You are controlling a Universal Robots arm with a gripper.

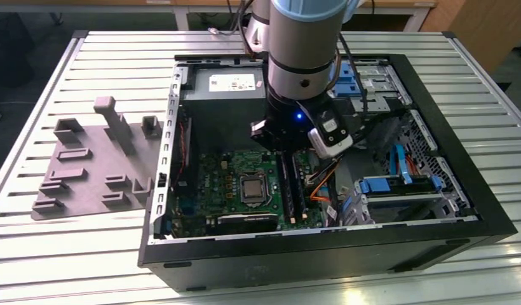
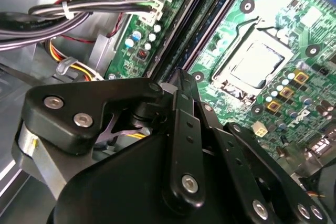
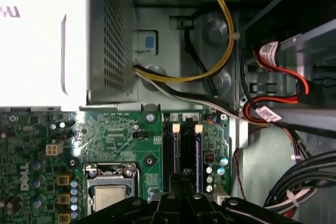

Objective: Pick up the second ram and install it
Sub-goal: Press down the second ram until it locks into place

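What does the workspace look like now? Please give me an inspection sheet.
Surface: ribbed metal table carrying an open computer case.
Job's things: green motherboard with long black slots beside the processor socket; the second ram cannot be made out for certain.
Clutter: grey fixture plate on the exterior view's left.
Hand: the hand is low over the slots, linkage close together; it is shut.
Cables: yellow, black and red bundles inside the case.
Surroundings: wooden furniture behind the table.
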